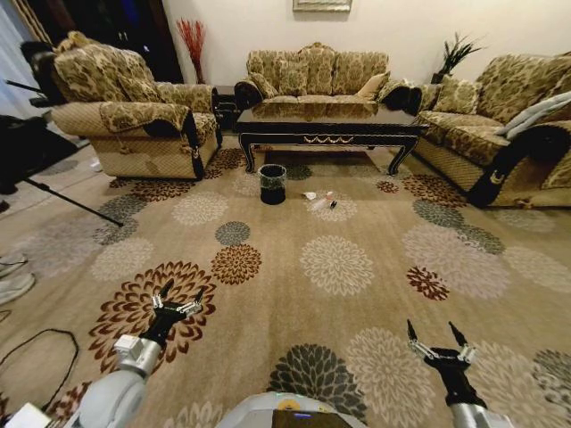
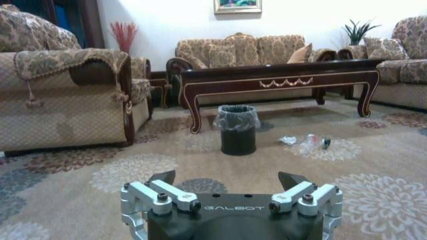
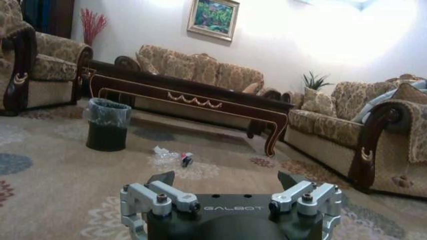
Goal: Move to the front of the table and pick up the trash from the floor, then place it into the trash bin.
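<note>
The long dark table [image 1: 326,125] [image 2: 280,75] [image 3: 193,95] stands ahead between the sofas. In front of it on the patterned floor [image 1: 294,294] sits the small black trash bin [image 1: 272,183] [image 2: 237,129] [image 3: 107,124] with its greyish liner. To the bin's right lies the trash [image 1: 321,201] [image 2: 308,142] [image 3: 170,156]: a crumpled white paper, a clear bottle and a small black piece. My left gripper [image 1: 180,297] [image 2: 227,179] and right gripper [image 1: 438,335] [image 3: 227,179] hang open and empty, low over the carpet, well short of the trash.
An armchair [image 1: 134,111] stands at the left and a sofa [image 1: 508,125] at the right, with a third sofa [image 1: 317,76] behind the table. A tripod leg [image 1: 62,201] and a black cable [image 1: 36,343] lie at the left. Open carpet stretches between me and the table.
</note>
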Available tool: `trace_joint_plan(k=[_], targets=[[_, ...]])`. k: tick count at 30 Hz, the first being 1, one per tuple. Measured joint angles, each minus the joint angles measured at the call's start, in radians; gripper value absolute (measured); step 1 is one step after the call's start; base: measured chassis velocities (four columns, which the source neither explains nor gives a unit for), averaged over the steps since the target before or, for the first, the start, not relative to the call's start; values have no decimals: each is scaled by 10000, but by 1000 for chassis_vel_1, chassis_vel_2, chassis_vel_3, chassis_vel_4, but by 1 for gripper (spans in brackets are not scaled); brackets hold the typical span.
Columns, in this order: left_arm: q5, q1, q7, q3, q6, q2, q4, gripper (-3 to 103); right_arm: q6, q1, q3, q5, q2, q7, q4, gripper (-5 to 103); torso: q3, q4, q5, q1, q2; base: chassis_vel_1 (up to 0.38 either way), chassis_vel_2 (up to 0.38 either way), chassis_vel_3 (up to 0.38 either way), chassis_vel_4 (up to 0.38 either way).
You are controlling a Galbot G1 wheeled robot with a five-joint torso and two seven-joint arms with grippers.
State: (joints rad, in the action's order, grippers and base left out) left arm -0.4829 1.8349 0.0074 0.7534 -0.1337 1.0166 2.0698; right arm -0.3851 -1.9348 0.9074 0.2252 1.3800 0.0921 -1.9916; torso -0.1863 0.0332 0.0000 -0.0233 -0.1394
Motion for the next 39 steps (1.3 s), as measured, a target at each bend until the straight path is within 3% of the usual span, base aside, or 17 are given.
trace_joint_plan(k=[22, 33, 39], targets=[[13, -5, -113, -42, -68, 20, -57, 100, -118, -38, -3, 50, 38, 121, 47, 100, 689, 0, 0, 152, 839, 0, 0, 0, 0], [-46, -46, -164, -56, -102, 16, -137, 100, -133, -34, 15, 96, 29, 163, 53, 100, 1164, 0, 0, 154, 1319, 0, 0, 0, 0], [-88, -76, -201, -58, -84, 24, -210, 100, -139, -28, 6, 93, 46, 174, 59, 100, 1307, 0, 1, 180, 1412, 0, 0, 0, 0]])
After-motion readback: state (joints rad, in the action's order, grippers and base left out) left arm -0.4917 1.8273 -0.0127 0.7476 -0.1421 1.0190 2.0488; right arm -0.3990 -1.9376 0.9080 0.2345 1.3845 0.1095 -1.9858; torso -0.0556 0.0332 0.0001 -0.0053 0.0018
